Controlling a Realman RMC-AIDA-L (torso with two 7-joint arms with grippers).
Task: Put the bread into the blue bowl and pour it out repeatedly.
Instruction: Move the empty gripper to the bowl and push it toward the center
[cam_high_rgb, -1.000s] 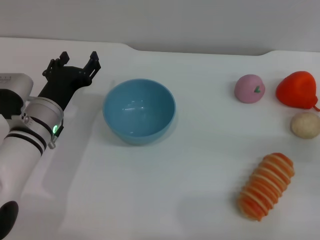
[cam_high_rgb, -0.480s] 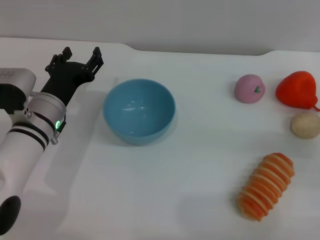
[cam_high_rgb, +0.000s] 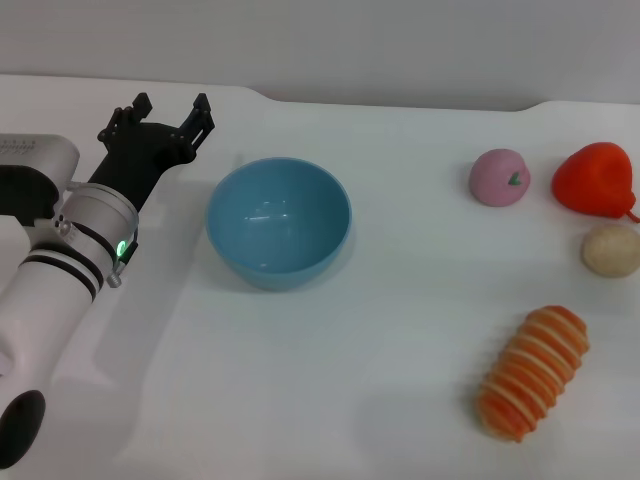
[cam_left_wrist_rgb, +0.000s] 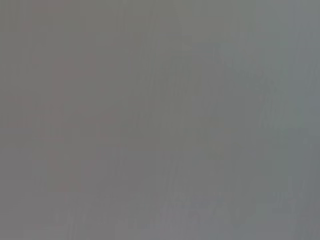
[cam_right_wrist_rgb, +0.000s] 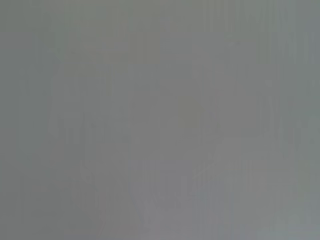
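The blue bowl (cam_high_rgb: 278, 220) stands upright and empty on the white table, left of centre in the head view. The bread (cam_high_rgb: 532, 372), an orange-tan loaf with pale ridges, lies on the table at the front right, far from the bowl. My left gripper (cam_high_rgb: 172, 108) is open and empty, above the table just left of and behind the bowl. My right gripper is out of view. Both wrist views show only plain grey.
A pink round toy fruit (cam_high_rgb: 499, 177), a red toy fruit (cam_high_rgb: 596, 179) and a small beige ball (cam_high_rgb: 611, 249) sit at the back right, behind the bread. The white table (cam_high_rgb: 340, 380) has a notched back edge by a grey wall.
My left gripper has moved a little away from me and to the right, towards the bowl's far left side. The bowl and bread have not moved.
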